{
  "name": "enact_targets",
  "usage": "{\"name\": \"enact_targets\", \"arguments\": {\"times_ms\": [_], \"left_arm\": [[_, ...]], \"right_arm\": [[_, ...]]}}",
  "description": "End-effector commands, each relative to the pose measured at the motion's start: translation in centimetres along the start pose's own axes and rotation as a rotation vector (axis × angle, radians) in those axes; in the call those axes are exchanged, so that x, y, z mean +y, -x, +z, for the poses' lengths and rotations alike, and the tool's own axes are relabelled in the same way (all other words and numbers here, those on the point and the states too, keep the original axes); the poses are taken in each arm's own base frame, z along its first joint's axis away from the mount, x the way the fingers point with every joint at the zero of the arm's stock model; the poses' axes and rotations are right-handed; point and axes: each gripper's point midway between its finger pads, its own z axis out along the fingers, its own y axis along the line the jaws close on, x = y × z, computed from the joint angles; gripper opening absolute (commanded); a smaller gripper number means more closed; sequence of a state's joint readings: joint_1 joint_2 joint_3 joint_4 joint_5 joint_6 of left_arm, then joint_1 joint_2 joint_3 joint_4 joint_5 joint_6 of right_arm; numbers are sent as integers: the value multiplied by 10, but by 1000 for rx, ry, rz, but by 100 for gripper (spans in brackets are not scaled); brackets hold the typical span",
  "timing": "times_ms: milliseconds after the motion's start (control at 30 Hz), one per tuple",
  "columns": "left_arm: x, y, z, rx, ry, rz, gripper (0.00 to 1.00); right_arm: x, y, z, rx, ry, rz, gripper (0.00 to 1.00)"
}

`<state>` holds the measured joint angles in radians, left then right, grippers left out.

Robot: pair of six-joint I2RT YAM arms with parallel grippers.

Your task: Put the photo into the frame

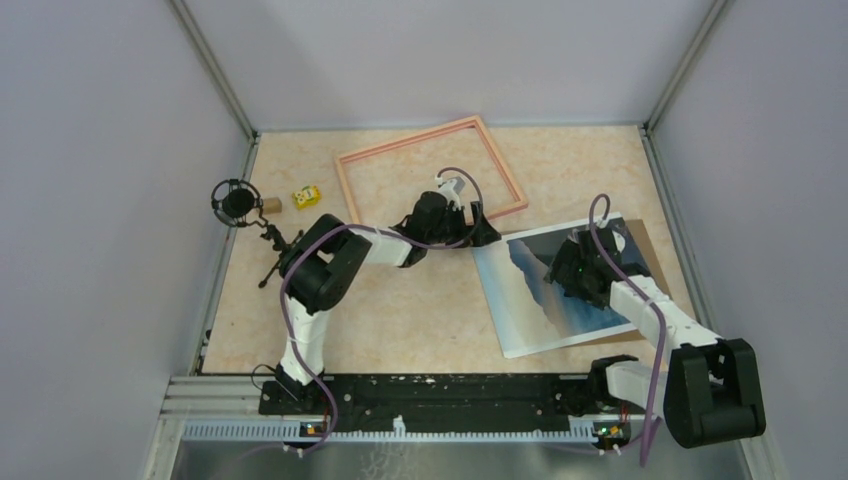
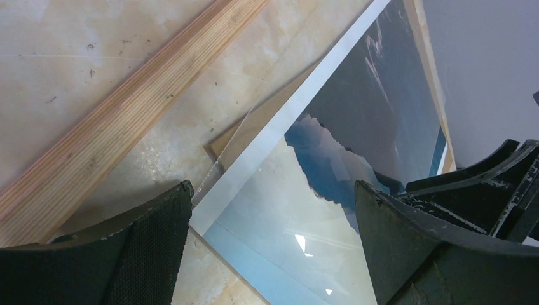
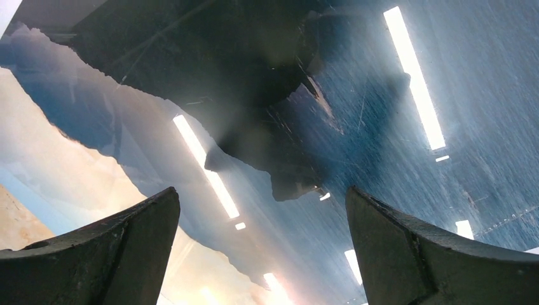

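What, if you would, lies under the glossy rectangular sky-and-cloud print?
A flat brown cardboard board shows along one edge of the print and at one corner; the rest of it is hidden beneath the print.

Salmon-pink frame (image 1: 430,170), blue-and-white cloud-patterned photo (image 1: 540,295), brown backing board (image 1: 645,250), mottled beige table (image 1: 400,310)

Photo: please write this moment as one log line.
photo: outside frame | left jaws: open, near photo corner | right jaws: open, over photo

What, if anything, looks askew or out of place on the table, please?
The photo lies crooked on a brown board, which sticks out past its edges. The frame sits empty and skewed to the table edges. A yellow block at the left seems unrelated.
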<state>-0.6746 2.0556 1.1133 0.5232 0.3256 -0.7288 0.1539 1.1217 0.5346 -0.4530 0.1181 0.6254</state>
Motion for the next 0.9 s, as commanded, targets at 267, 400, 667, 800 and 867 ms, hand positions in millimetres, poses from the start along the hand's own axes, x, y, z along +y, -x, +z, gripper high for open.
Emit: {"name": "enact_targets", "arguments": {"times_ms": [267,400,667,800,867], "left_arm": [[-44,16,-17,-35,-238,92,95],[-48,19,-19,-39,-252,102,95],[-60,16,-28,-41,-314,10,89],[-62,15,-36,-49,-357,-95,83],[-61,13,-36,-38,-382,-154,79]], "right_arm": [[0,3,6,-9,6,6,99],[1,4,4,-14,11,7,99],[2,4,3,-18,18,9,99],[3,6,1,-25,25,15,99],[4,6,0,-28,29,18,99]]}}
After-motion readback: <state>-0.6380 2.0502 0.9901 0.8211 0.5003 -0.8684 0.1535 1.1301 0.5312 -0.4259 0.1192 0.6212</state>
